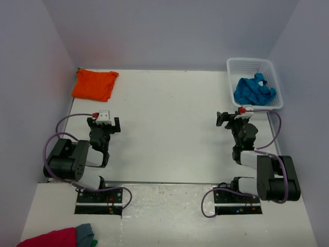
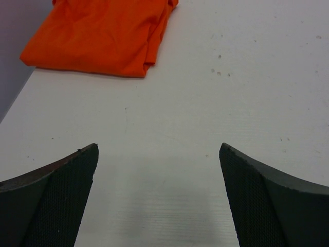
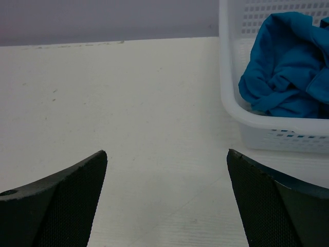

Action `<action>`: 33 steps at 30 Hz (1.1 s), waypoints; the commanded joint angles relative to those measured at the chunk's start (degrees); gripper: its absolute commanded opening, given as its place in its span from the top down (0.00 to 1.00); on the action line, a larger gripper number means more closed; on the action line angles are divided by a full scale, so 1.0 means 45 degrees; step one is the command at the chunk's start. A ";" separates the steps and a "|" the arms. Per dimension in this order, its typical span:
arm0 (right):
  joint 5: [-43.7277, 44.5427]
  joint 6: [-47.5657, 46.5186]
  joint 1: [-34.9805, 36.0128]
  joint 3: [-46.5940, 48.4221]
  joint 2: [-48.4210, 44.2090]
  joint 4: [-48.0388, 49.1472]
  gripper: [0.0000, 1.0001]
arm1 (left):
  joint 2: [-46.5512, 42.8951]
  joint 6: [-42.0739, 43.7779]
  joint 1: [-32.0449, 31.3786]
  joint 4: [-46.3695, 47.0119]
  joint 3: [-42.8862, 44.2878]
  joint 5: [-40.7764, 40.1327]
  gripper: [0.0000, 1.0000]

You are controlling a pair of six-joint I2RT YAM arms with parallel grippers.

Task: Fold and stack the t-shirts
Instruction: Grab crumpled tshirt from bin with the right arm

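T-shirts sit well apart on the far side. The orange t-shirt (image 1: 94,85) lies as a flat, roughly folded rectangle at the far left corner of the counter (image 1: 169,123). The teal-blue t-shirt (image 1: 253,90) is bunched up inside a white slotted basket (image 1: 247,63) at the far right corner.

From where I stand, both arms are tucked back over their bases with the elbows bent and the wrists pointing away toward the far wall. The left pincer (image 1: 105,123) hovers over bare counter, short of the orange t-shirt, released and holding nothing. The right pincer (image 1: 234,117) hangs just before the near wall of the basket, likewise spread wide and empty.

On the near ledge by the left base lie a crimson-pink cloth (image 1: 49,239) and a grey cloth (image 1: 85,232), touching each other.
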 commanded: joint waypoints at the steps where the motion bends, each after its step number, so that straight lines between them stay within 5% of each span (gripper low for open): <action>1: 0.0689 0.0064 0.0147 0.0311 -0.0173 0.0396 0.01 | -0.0174 0.0044 0.0085 0.0801 0.0291 -0.0372 0.00; 3: 0.1393 0.0142 0.0244 0.0602 -0.0948 -0.0575 0.01 | -0.0348 -0.0230 0.0085 0.0472 0.0407 -0.1500 0.00; 7: 0.2330 0.0356 0.0635 0.2748 -0.2748 -0.5352 0.01 | -0.1657 -0.0699 -0.0382 -0.4536 0.2845 -0.3494 0.00; 9: 0.2682 0.0980 0.0616 0.4304 -0.3315 -0.7212 0.01 | -0.2027 -0.0873 -0.0850 -0.5114 0.4149 -0.5050 0.00; 15: 0.0422 -0.0167 0.0772 0.8291 -0.3437 -1.2878 0.01 | -0.2245 -0.4638 -0.2763 -1.4395 0.9692 -0.9552 0.00; 19: 0.0708 0.1602 0.0753 0.8944 -0.3610 -1.2653 0.01 | -0.2535 -0.4822 -0.3273 -1.7977 1.2123 -0.8933 0.00; 22: 0.0987 0.3676 0.0636 0.9119 -0.3748 -1.3080 0.01 | -0.3705 -0.4547 -0.3333 -1.8109 1.2227 -0.7078 0.00; 26: 0.1623 0.3504 0.0538 1.0112 -0.2931 -1.3799 0.04 | -0.5698 -0.3278 -0.3333 -1.5335 1.0528 -0.3860 0.00; 28: 0.2697 0.3034 0.0538 1.1673 -0.1663 -1.5575 0.05 | -0.5877 -0.3451 -0.3333 -1.6205 1.1049 -0.3500 0.00; 33: 0.5100 0.0888 0.0499 1.3861 0.1650 -1.5541 0.05 | -0.5621 -0.4485 -0.3333 -1.8356 1.2341 -0.3516 0.00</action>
